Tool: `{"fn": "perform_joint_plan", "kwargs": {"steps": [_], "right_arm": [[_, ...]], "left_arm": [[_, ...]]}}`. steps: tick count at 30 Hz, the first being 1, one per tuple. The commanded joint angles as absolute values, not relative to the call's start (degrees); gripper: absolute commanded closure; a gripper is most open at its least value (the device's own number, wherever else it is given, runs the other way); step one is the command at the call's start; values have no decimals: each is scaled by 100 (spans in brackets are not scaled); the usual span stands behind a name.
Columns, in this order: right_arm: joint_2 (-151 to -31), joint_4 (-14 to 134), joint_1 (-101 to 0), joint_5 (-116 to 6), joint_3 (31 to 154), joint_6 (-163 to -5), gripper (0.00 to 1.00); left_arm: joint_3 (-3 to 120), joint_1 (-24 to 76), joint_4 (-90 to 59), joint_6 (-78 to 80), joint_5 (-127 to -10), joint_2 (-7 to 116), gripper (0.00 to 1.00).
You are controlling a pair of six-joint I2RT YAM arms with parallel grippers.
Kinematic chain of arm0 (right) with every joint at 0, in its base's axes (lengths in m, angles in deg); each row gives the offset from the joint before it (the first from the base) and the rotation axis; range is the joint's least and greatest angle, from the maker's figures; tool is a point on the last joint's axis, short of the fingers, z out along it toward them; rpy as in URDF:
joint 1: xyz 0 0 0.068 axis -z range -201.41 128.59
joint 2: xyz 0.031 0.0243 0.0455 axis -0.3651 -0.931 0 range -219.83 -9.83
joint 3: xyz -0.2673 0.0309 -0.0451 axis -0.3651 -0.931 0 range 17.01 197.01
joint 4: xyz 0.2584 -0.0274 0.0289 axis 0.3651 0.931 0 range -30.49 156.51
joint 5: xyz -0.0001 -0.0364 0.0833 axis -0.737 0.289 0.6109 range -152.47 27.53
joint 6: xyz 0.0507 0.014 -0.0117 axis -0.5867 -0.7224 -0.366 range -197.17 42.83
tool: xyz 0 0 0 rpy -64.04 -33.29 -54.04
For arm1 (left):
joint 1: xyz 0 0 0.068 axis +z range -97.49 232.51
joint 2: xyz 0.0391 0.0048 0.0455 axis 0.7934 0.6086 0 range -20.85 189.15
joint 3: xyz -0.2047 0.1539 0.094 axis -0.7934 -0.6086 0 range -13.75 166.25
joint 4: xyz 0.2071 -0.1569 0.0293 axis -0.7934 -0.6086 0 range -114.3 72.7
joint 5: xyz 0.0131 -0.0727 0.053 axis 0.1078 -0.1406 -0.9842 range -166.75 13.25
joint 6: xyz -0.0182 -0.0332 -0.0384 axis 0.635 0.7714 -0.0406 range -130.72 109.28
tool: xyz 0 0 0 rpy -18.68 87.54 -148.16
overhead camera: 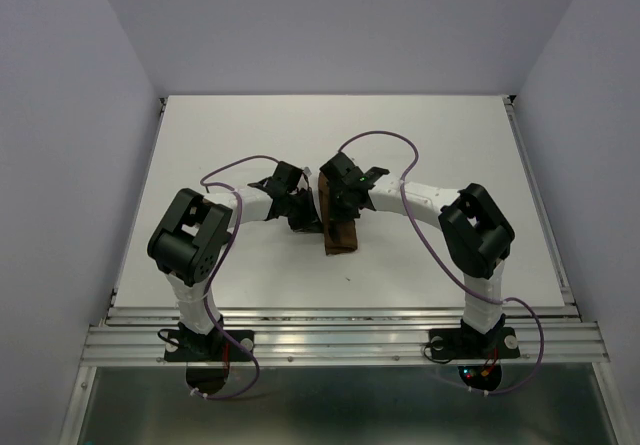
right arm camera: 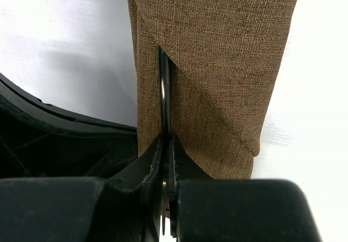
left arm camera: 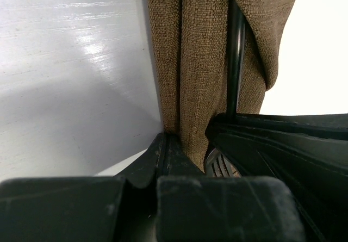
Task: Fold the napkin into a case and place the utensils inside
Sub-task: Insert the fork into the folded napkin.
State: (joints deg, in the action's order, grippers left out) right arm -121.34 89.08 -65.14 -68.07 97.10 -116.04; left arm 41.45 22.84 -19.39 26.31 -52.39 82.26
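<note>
Both arms bend inward at the elbows over the table (overhead camera: 430, 145), wrists tipped down at the case (overhead camera: 341, 233) lying lengthwise ahead of them. The left gripper (left arm camera: 185, 149) is clamped tight on the case's near fold. The right gripper (right arm camera: 166, 155) pinches a thin dark utensil (right arm camera: 163, 90), whose shaft enters the diagonal fold just ahead of its fingertips
</note>
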Motion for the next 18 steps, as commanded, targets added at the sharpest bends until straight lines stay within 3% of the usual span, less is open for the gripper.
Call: {"fn": "perform_joint_plan", "kwargs": {"steps": [1,11,13,14,16,18], "right_arm": [[-12128,8693,-6606,-6879,9804,-11505,99],[-12207,8693,-6606,-6853,9857,-11487,99],[-12146,8720,-6606,-6905,9866,-11557,89],[-12102,8720,-6606,-6941,9866,-11584,77],[-11936,8755,-6606,-7089,9866,-11637,63],[-11769,8790,-6606,-7169,9857,-11637,55]], "left_arm": [[4136,2254,-1880,2593,-5231,8277,100],[4126,2254,-1888,2584,-5240,8268,100],[4144,2254,-1923,2584,-5258,8242,100],[4153,2254,-1941,2575,-5284,8225,100],[4223,2262,-2081,2514,-5389,8128,100],[4284,2271,-2274,2435,-5460,7997,100]]}}
